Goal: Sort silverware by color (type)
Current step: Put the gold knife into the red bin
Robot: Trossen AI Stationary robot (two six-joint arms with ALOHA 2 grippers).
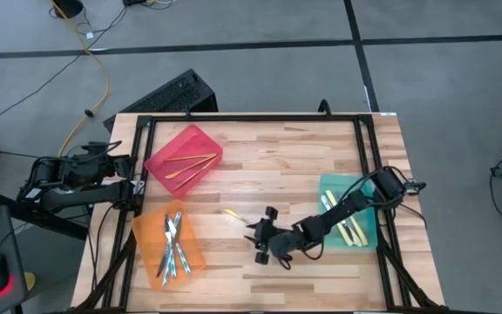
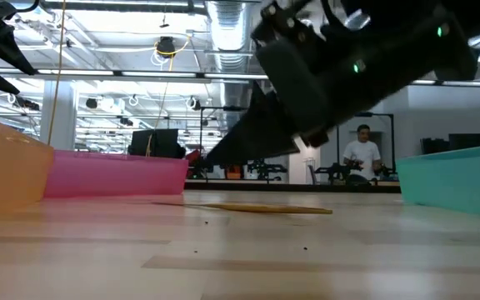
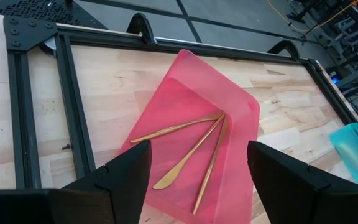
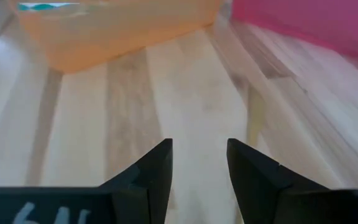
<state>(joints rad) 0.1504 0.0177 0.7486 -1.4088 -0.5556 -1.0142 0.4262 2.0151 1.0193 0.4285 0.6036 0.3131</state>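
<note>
Your right claw (image 1: 262, 241) hung low over the middle of the wooden surface (image 1: 268, 161), fingers parted with bare wood showing between them and nothing held. Just beyond its fingertips (image 4: 157, 165) lay a yellow-handled piece (image 1: 234, 214), flat on the surface and alone between the bins; in the right wrist view it showed only as a pale blurred strip (image 4: 255, 118), so you could not have told its type from there. In the low view it rested as a thin yellow line (image 2: 257, 208) under the dark claw (image 2: 307, 108).

Farther out, the orange bin (image 1: 146, 249) at the near left held several silvery-blue pieces (image 1: 172, 244) lying roughly lengthwise. The red bin (image 1: 168, 150), behind it, held three gold pieces (image 1: 190, 164), fanned out from a common end in the left wrist view (image 3: 194, 146). The green bin (image 1: 328, 187), at the right edge, held more yellow-handled pieces (image 1: 354, 228), partly hidden under your right arm.

Your left claw (image 3: 197, 171) waited at the surface's left edge, aimed at the red bin (image 3: 241, 112), its fingers (image 3: 126, 174) spread wide and empty.

A person (image 2: 362, 154) stood in the room beyond.
</note>
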